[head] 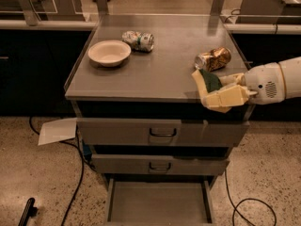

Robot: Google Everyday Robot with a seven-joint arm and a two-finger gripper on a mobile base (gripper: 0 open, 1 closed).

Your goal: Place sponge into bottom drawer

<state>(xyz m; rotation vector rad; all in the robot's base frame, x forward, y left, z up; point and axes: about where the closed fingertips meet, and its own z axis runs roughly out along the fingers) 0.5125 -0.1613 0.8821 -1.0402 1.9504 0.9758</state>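
My gripper (214,91) reaches in from the right and is shut on the sponge (209,80), whose dark green top shows between the pale fingers (225,98). It holds the sponge at the cabinet top's front right edge, above the drawer fronts. The bottom drawer (157,202) is pulled open below, its flat grey floor bare.
On the grey cabinet top (160,65) stand a pale bowl (109,52), a crushed can (138,40) behind it and a brown crushed can (213,59) near the gripper. Two upper drawers (162,132) are closed. A paper sheet (56,130) and cables (75,182) lie on the floor.
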